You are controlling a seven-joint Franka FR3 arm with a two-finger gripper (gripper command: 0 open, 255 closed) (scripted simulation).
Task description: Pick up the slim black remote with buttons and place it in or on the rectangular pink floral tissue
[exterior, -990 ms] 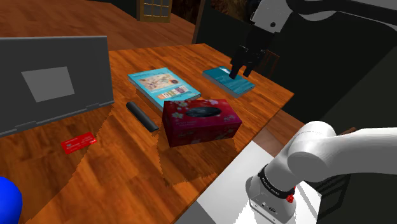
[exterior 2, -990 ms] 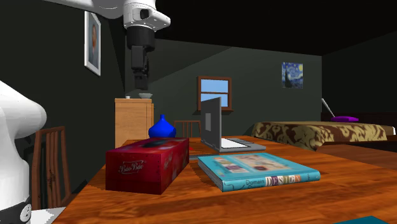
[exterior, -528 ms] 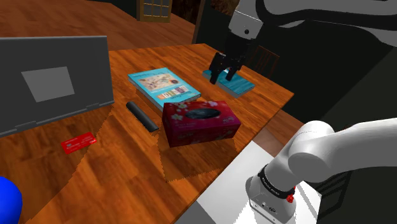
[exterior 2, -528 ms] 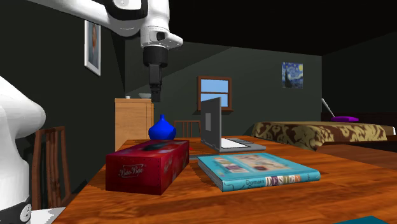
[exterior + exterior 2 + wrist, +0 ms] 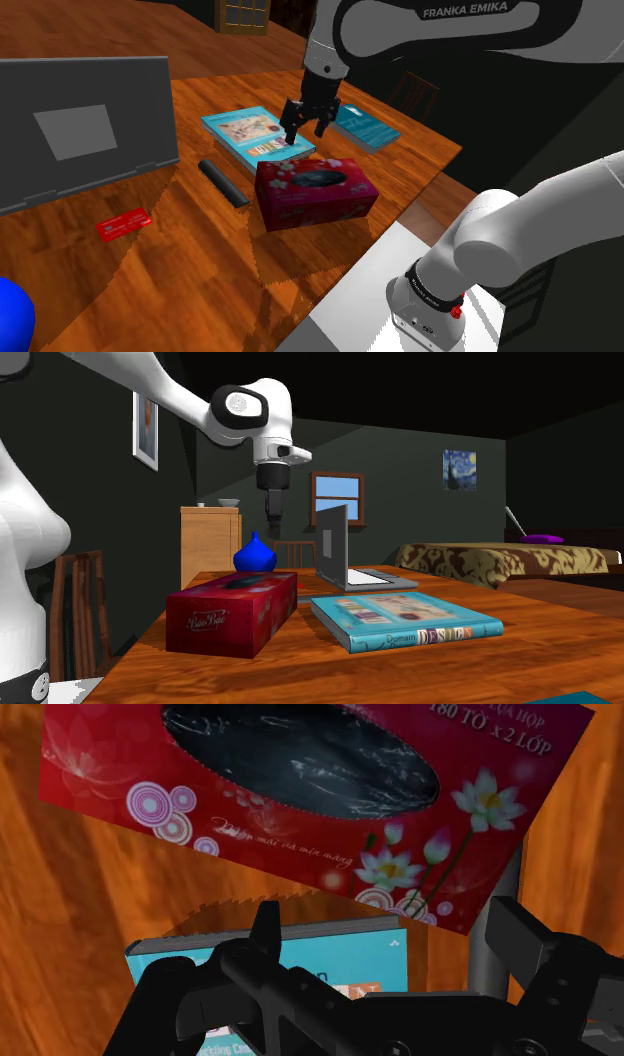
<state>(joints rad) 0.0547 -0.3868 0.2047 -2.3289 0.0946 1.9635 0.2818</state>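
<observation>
The slim black remote (image 5: pixel 222 182) lies flat on the wooden table (image 5: pixel 200 270), between the laptop and the tissue box. A dark strip (image 5: pixel 492 944) beside one finger looks like its end. The dark red floral tissue box (image 5: pixel 315 190) (image 5: pixel 232 612) (image 5: pixel 300 794) stands just to the remote's right in the shoulder view, with a black oval opening on top. My gripper (image 5: pixel 305 125) (image 5: pixel 273 512) (image 5: pixel 390 939) hangs open and empty above the table, over the colourful book just behind the tissue box. It is up and to the right of the remote in the shoulder view.
A colourful book (image 5: pixel 258 135) (image 5: pixel 405 620) (image 5: pixel 280 959) lies behind the box. A teal book (image 5: pixel 365 125) sits near the far table edge. A grey open laptop (image 5: pixel 80 125) (image 5: pixel 335 547), a red card (image 5: pixel 123 222) and a blue vase (image 5: pixel 10 315) (image 5: pixel 254 555) stand toward the shoulder view's left.
The arm has swung toward the shoulder view's left, carrying the gripper from above the teal book to above the colourful book by the tissue box. Nothing on the table moved.
</observation>
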